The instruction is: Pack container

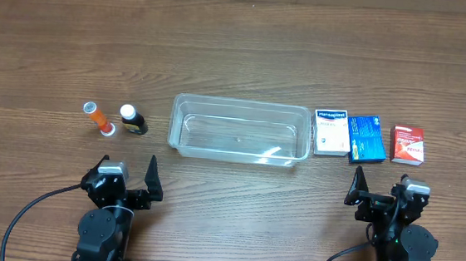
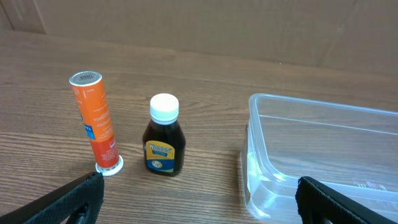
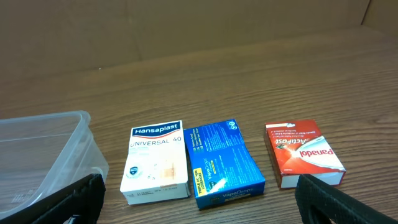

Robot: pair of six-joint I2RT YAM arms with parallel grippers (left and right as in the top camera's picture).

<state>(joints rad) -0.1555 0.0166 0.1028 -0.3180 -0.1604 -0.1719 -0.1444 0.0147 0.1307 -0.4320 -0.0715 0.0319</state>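
The clear plastic container [image 1: 243,104] lies empty at mid-table; it also shows in the left wrist view [image 2: 311,103] and the right wrist view [image 3: 43,119]. Left of it stand an orange tube [image 1: 98,117] [image 2: 94,121] and a dark syrup bottle with a white cap [image 1: 132,119] [image 2: 164,137]. Right of it lie a white Hansaplast box [image 1: 330,131] [image 3: 155,162], a blue VapoDrops box [image 1: 367,139] [image 3: 224,162] and a red Panadol box [image 1: 408,144] [image 3: 305,152]. My left gripper [image 1: 123,178] [image 2: 199,202] and right gripper [image 1: 382,195] [image 3: 198,214] are open and empty, near the table's front edge.
The wooden table [image 1: 240,39] stretches bare behind the row of objects. A brown cardboard wall [image 2: 199,25] stands at the far side. Cables run along the front beside both arm bases.
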